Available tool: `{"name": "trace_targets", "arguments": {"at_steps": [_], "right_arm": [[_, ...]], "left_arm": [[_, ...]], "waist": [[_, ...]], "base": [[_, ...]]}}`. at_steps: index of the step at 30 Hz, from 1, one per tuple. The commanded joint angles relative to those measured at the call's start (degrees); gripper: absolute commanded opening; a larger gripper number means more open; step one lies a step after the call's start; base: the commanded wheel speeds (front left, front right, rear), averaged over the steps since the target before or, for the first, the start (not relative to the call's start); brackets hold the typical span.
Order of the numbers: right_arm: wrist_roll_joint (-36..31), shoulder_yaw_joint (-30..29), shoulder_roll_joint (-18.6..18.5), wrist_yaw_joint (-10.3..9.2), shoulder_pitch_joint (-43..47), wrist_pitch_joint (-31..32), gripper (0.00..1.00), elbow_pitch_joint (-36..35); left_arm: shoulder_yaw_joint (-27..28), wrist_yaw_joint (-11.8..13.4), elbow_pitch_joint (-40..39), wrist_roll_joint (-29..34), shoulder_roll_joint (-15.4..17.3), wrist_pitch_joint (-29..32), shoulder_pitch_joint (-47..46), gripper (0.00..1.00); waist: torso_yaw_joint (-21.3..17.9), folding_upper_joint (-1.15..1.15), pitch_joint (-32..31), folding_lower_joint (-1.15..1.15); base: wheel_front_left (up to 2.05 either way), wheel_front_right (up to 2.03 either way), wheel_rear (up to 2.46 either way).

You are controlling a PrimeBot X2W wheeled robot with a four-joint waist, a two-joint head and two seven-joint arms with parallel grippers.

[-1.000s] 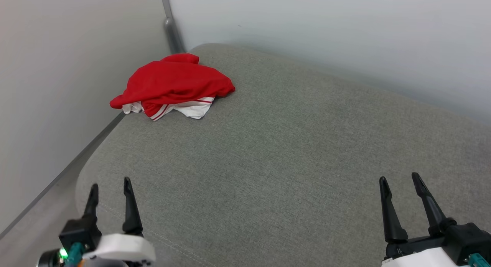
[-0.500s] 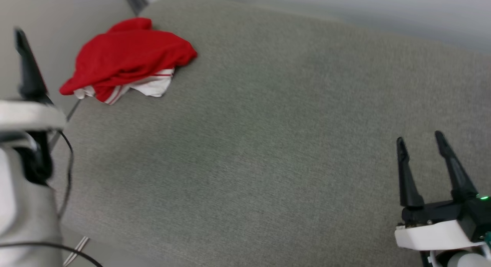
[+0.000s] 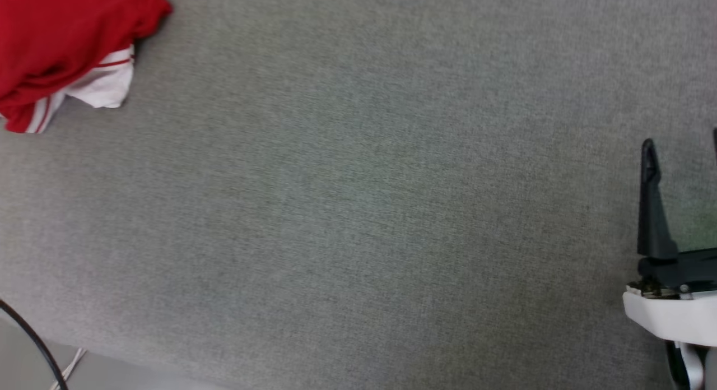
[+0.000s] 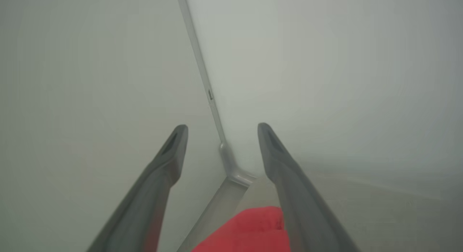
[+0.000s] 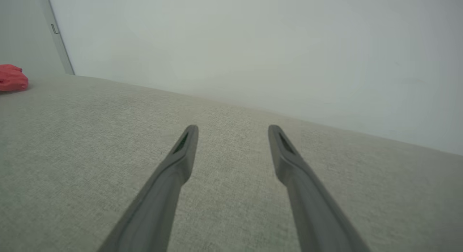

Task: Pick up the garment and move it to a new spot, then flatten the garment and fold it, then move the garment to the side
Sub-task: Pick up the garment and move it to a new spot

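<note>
The garment (image 3: 61,37) lies crumpled at the top left of the head view, red with a white sleeve and red-white striped trim; its lettering is hidden in the folds. In the left wrist view my left gripper (image 4: 221,130) stands open in the air, pointing at the wall corner, with the garment (image 4: 249,230) below and just beyond its fingers, apart from them. My right gripper (image 3: 682,140) is open at the right edge, over the grey fabric surface (image 3: 358,210), far from the garment (image 5: 12,78). In its own wrist view the right gripper (image 5: 233,130) holds nothing.
Pale walls meet in a corner with a grey trim strip (image 4: 213,110) right behind the garment. A black cable (image 3: 33,339) and the surface's front edge show at the lower left of the head view. Bare fabric stretches between the garment and the right gripper.
The head camera has tilted down and turned, sliding the whole picture up and left. The left arm rose from the lower left and left the head view. The garment lies as before.
</note>
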Motion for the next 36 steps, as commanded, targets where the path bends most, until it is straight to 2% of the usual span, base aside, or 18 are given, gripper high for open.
{"name": "trace_targets", "arguments": {"at_steps": [1,3,9,14,16,19,26,27,28,36], "right_arm": [[-0.1,-0.5,-0.5,-0.02,-0.6,-0.1,1.00,-0.9],[-0.1,-0.7,-0.6,-0.02,-0.7,-0.1,1.00,-1.5],[-0.1,-1.1,-1.6,-0.02,-1.6,-0.1,1.00,-4.5],[-0.4,-1.2,-2.2,-0.02,-2.1,-0.1,1.00,-6.3],[-0.6,-1.4,-2.4,-0.03,-2.1,-0.1,1.00,-6.6],[-0.6,-1.6,-2.6,-0.03,-2.3,0.0,1.00,-6.8],[-0.9,-1.7,-2.5,-0.04,-2.5,0.1,1.00,-6.0],[-0.9,-1.6,-2.4,-0.04,-2.6,0.1,1.00,-5.9],[-0.9,-1.5,-2.3,-0.04,-2.7,0.1,1.00,-5.8],[-0.3,-0.1,-0.9,-0.03,-3.3,-0.1,1.00,-4.9]], "left_arm": [[-3.5,0.0,1.4,-2.1,1.4,4.1,-0.8,1.00],[-5.1,0.0,1.8,-4.3,2.3,6.4,-1.6,1.00],[-15.7,0.0,3.7,-17.1,8.9,24.9,-1.7,1.00],[-19.2,0.0,4.5,-29.1,11.6,39.6,-1.5,1.00],[-18.8,0.0,5.7,-33.5,10.6,44.0,-1.6,1.00],[-18.7,0.0,8.3,-36.1,10.3,47.9,-1.7,1.00],[-20.1,0.1,13.9,-37.2,5.8,48.3,0.2,1.00],[-20.3,0.1,14.2,-37.0,5.6,48.0,0.2,0.45],[-20.6,0.1,14.4,-36.8,5.7,47.9,0.1,0.00],[-21.8,-0.1,10.9,-34.6,10.6,43.6,-3.5,0.00]], "waist": [[-2.1,0.00,3.5,-0.01],[-2.3,0.00,4.1,-0.01],[-3.0,0.00,7.6,-0.01],[-3.5,0.00,10.3,-0.01],[-3.6,0.00,11.2,-0.01],[-4.0,0.00,12.5,-0.01],[-4.9,0.00,13.6,-0.01],[-5.0,0.00,13.4,-0.01],[-5.2,0.00,13.1,-0.01],[-5.7,0.00,9.2,-0.01]], "base": [[0.00,0.00,0.00],[0.00,0.00,0.00],[0.00,0.00,0.00],[0.00,0.00,0.00],[0.00,0.00,0.00],[0.00,0.00,0.00],[0.00,0.00,0.00],[0.00,0.00,0.00],[0.00,0.00,0.00],[0.00,0.00,0.00]]}}
